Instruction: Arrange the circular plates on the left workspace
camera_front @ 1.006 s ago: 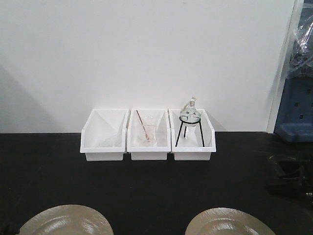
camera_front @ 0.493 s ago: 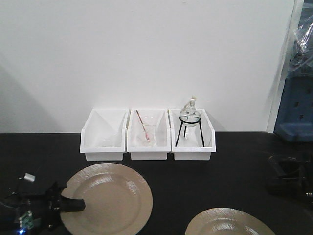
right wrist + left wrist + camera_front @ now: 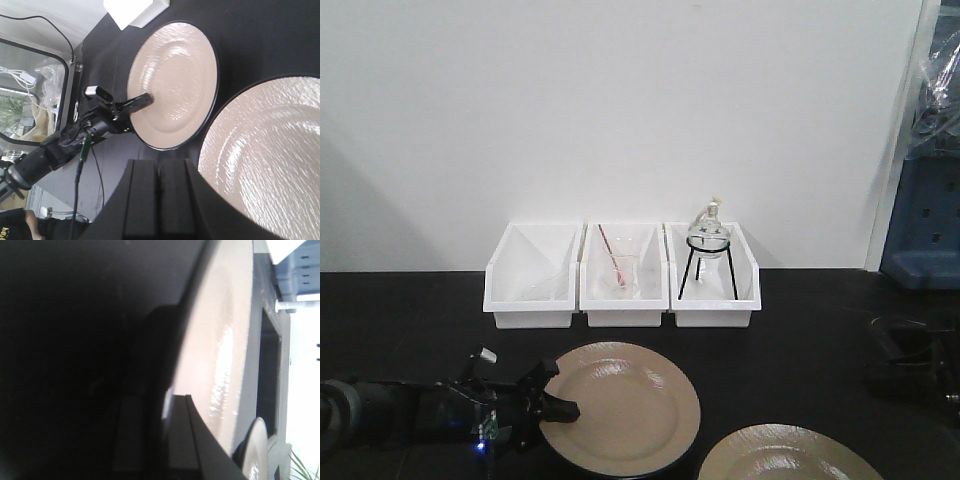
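Observation:
One circular plate, glossy tan with a dark rim, is over the black countertop in front of the white bins. My left gripper is shut on its left rim. The left wrist view shows the jaws clamped over the rim and the tan top. The second plate lies at the front right, cut off by the frame edge. The right wrist view shows both plates, the left gripper, and my right gripper, shut and empty, beside the second plate.
Three white bins stand in a row against the white wall. The middle one holds a small beaker, the right one a round flask on a black tripod. A dark object sits at the far right.
My left gripper has come into view from the lower left and carried the first plate to the right. The second plate and the bins have not moved.

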Robot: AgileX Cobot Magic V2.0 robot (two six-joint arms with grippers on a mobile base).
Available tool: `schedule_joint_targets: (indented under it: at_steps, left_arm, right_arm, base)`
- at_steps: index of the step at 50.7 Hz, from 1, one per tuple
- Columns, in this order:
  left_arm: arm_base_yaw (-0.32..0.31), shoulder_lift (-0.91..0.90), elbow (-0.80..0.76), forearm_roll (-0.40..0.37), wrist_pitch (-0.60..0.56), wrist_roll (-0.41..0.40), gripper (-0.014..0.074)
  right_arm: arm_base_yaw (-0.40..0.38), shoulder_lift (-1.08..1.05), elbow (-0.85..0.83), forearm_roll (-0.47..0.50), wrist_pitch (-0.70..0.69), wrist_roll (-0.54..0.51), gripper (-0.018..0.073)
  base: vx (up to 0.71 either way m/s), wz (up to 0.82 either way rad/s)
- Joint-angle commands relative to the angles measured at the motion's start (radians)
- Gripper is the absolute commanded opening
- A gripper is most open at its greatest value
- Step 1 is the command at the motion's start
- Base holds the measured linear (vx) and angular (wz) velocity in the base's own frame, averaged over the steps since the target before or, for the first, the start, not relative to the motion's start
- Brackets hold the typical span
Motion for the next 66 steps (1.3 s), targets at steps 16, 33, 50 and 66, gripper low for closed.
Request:
schedule_joint_targets:
  at_steps: [16,33,50,66]
  left_arm:
    - [-0.005,-0.054,-0.044,-0.114,0.071,0.168,0.0312]
    - [0.021,-0.069,-0.045,0.054,0.064,0.19,0.0586]
    - [0.183,-0.159,-0.046,0.328,0.276,0.118,0.0568]
    - [0.299,-0.356,-0.046,0.53,0.365,0.052,-0.001]
  right_arm:
    - [-0.004,-0.04,-0.03,0.088,0.025,-0.036,-0.0004]
    - [-0.004,-0.04,-0.03,0.069,0.022,-0.061,-0.0004]
    - [-0.022,-0.04,-0.033,-0.059,0.004,-0.232,0.0026]
    - [-0.181,-0.04,-0.033,-0.342,-0.164,-0.047,0.025]
  base:
    - [0.0,0.0]
    - [0.0,0.0]
    - [0.0,0.0]
    - [0.0,0.0]
